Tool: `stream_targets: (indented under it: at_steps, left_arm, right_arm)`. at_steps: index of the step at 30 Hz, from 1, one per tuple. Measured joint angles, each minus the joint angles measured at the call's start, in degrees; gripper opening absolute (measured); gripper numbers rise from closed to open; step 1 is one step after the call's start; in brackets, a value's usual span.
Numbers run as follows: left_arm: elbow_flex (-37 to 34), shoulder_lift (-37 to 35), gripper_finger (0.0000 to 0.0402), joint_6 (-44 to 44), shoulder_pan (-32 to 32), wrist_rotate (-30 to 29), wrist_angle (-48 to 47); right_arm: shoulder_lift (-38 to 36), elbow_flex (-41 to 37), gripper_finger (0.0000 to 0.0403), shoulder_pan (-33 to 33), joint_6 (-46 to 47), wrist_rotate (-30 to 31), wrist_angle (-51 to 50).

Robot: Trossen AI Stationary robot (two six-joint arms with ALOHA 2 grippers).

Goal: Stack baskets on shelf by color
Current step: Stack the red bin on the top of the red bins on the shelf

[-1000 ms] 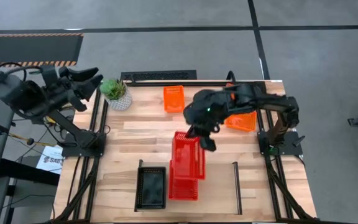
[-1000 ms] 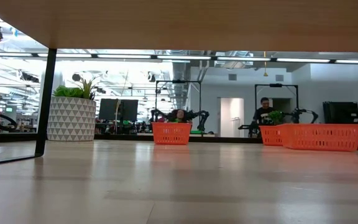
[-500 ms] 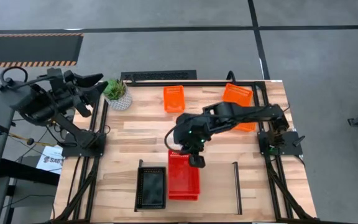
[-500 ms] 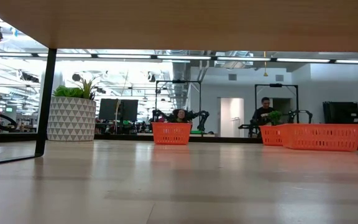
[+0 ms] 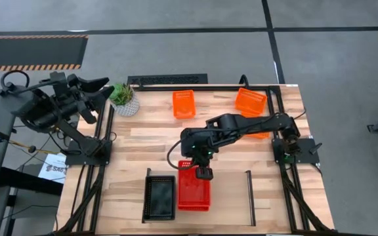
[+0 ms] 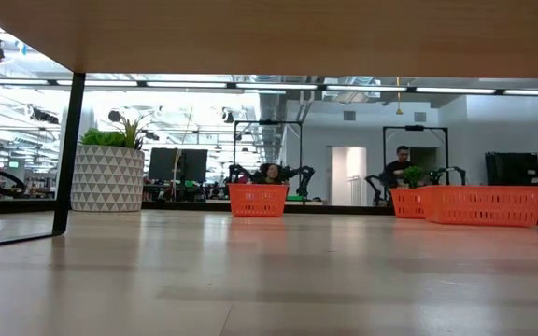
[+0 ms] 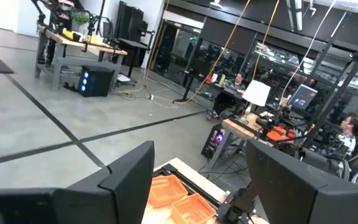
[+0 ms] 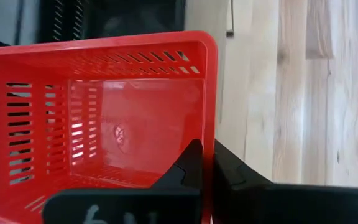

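1. Since a second ago, I see the right arm has swung the red basket down from a tilted carry and settled it into the red one already on the shelf, beside the black basket.
2. My right hand is pinched shut on the red basket's far rim; in the right wrist view the two fingers clamp that thin wall.
3. My left hand waits off the worktop edge, near the plant, fingers spread wide and empty.
4. Three orange baskets remain at the worktop's far side, two of them close together.
5. I judge these baskets light, thin and springy, with slick plastic; a rim pinch at mid-wall is best, since a corner grip may twist them.
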Motion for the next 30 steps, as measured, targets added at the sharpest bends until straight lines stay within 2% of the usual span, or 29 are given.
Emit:
stream_targets:
  at_steps: [11,21,30]
  left_arm:
    - [0.0,0.0,0.0242,0.0,0.0,0.0,-0.1]
    - [0.0,0.0,0.0242,0.6,0.0,0.0,-0.1]
    - [0.0,0.0,0.0242,0.6,0.0,0.0,-0.1]
  right_arm:
    - [-0.1,0.1,0.0029,0.6,1.5,0.0,0.1]
    - [-0.1,0.1,0.0018,1.3,1.6,0.0,0.2]
    - [-0.1,0.1,0.0042,1.5,1.6,0.0,0.2]
